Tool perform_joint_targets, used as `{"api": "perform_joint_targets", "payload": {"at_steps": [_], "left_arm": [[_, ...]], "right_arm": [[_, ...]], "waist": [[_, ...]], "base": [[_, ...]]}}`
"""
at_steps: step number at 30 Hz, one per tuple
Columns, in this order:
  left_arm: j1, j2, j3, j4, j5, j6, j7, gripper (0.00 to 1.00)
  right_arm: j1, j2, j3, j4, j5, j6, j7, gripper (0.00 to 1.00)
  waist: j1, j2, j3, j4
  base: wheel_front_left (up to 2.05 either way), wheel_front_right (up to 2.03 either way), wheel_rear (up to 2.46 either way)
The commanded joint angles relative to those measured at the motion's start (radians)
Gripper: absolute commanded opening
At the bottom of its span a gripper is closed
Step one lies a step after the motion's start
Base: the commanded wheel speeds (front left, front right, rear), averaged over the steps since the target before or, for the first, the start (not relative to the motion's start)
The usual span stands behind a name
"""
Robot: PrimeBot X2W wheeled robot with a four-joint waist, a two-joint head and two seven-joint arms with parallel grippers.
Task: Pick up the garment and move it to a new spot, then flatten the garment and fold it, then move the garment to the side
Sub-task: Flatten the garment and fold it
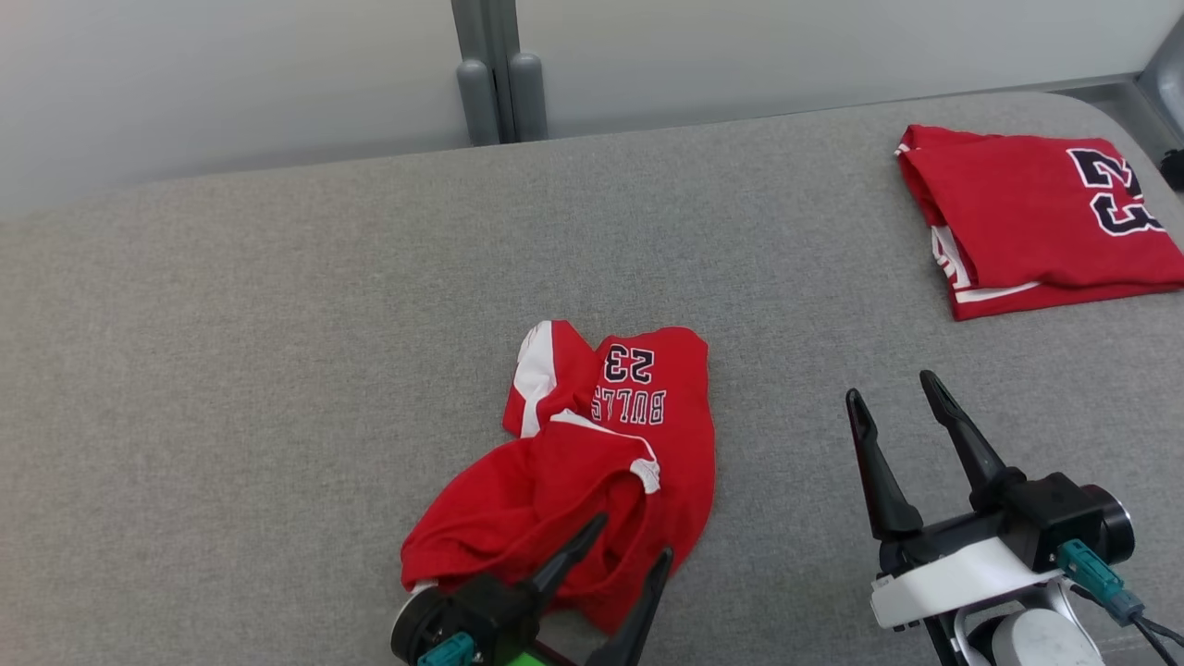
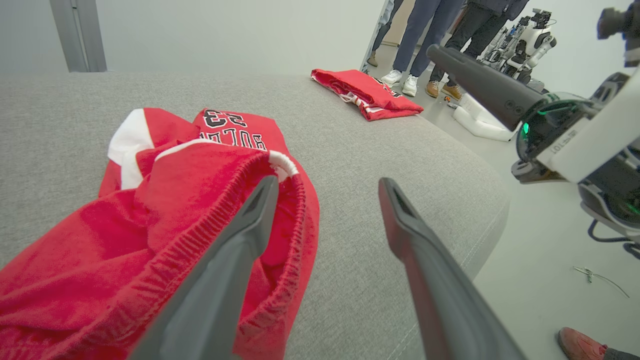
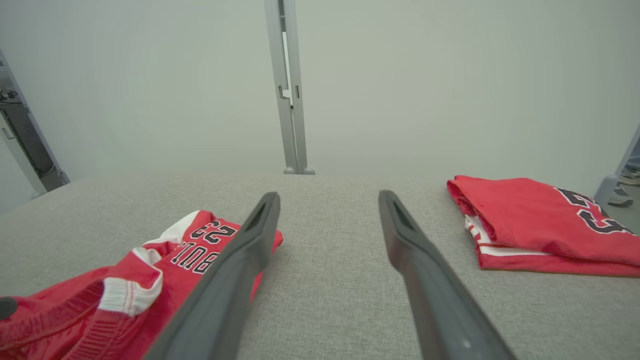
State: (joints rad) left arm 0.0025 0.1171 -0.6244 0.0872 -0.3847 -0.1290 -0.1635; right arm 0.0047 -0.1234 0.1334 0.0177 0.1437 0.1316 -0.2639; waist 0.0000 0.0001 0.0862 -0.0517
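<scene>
A crumpled red garment [image 1: 592,462] with white trim and "BULLS 23" lettering lies on the grey padded table [image 1: 277,324], near the front middle. My left gripper [image 1: 631,538] hovers open over its near edge, with one finger above the elastic waistband [image 2: 287,200] and the other over bare table. In the left wrist view the garment [image 2: 150,215] fills the left side. My right gripper [image 1: 893,393] stands open to the right of the garment, above bare table, with nothing between its fingers. The garment [image 3: 165,260] lies at the lower left of the right wrist view.
A second red garment [image 1: 1036,217], folded, lies at the table's far right corner; it is the folded garment [image 2: 367,92] by the table's right edge. Beyond that edge, people's legs [image 2: 425,40] and another robot [image 2: 525,40] stand on the floor. A grey post [image 1: 495,74] rises behind the table.
</scene>
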Motion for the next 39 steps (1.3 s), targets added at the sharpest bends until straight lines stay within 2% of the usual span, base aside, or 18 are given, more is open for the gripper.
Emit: {"api": "perform_joint_targets", "payload": {"at_steps": [1, 6, 15, 24, 27, 28, 33, 39], "left_arm": [[-0.038, 0.014, -0.011, 0.008, -0.030, -0.002, 0.019, 1.00], [-0.099, 0.015, -0.008, 0.043, -0.106, -0.002, 0.093, 1.00], [-0.143, -0.004, 0.034, 0.053, -0.203, 0.004, 0.145, 1.00], [-0.168, -0.006, 0.052, 0.046, -0.227, 0.033, 0.185, 1.00], [-0.172, -0.008, 0.067, 0.041, -0.228, 0.061, 0.186, 0.18], [-0.174, -0.008, 0.073, 0.040, -0.227, 0.070, 0.182, 0.00], [-0.186, 0.002, 0.101, 0.026, -0.223, 0.105, 0.179, 0.00], [-0.278, 0.029, 0.118, -0.013, -0.247, 0.061, 0.208, 0.00]], "right_arm": [[-0.020, -0.002, -0.002, -0.004, -0.008, -0.002, 0.000, 1.00], [-0.044, 0.006, -0.008, -0.008, -0.009, -0.002, 0.000, 1.00], [-0.059, 0.021, -0.012, -0.002, -0.010, -0.002, 0.000, 1.00], [-0.076, 0.033, -0.005, 0.004, -0.003, -0.002, 0.000, 1.00], [-0.078, 0.037, -0.001, 0.005, 0.001, -0.002, 0.000, 1.00], [-0.080, 0.038, 0.000, 0.005, 0.002, -0.002, 0.000, 1.00], [-0.084, 0.045, 0.010, 0.013, 0.008, -0.002, 0.000, 1.00], [-0.092, 0.059, 0.014, 0.019, 0.016, -0.002, 0.000, 1.00]], "waist": [[0.0000, -0.0001, 0.045, -0.020], [0.0000, -0.0001, 0.085, -0.047], [0.0000, -0.0001, 0.119, -0.070], [0.0000, -0.0001, 0.136, -0.090], [0.0000, -0.0001, 0.141, -0.098], [0.0000, -0.0001, 0.143, -0.100], [0.0000, -0.0001, 0.144, -0.118], [0.0000, -0.0001, 0.135, -0.155]], "base": [[0.00, 0.00, 0.00], [0.00, 0.00, 0.00], [0.00, 0.00, 0.00], [0.00, 0.00, 0.00], [0.00, 0.00, 0.00], [0.00, 0.00, 0.00], [0.00, 0.00, 0.00], [0.00, 0.00, 0.00]]}}
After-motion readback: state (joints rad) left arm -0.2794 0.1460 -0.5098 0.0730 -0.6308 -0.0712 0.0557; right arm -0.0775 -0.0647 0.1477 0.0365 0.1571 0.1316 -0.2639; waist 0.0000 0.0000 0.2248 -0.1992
